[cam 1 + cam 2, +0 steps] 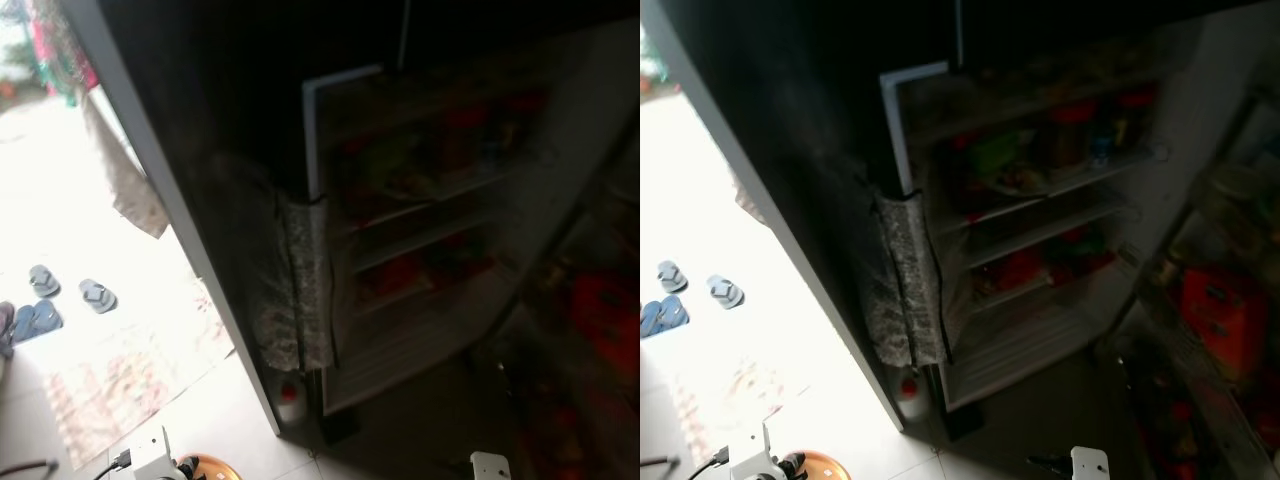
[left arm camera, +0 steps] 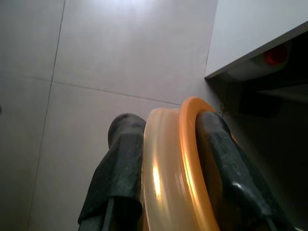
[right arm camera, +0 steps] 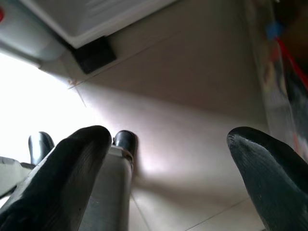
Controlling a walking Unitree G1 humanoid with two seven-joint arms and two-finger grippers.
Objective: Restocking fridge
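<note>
Honestly nothing readable anywhere here. The stuff on the fridge [image 1: 1040,200] shelves is just blurry red and green blobs, and the red packs [image 1: 1215,315] in the door rack have some marks on them, but they're way too smeared to make out. No labels, brands or numbers on anything else either.

The left gripper [image 2: 166,159] has 2 long black fingers [image 2: 118,178] with a rough, matte surface and rounded tips. The right gripper [image 3: 168,168] has 2 thick black fingers [image 3: 72,173], equally matte and blunt-ended. A white wrist housing [image 1: 152,455] carries a black cable [image 1: 112,463].
</note>
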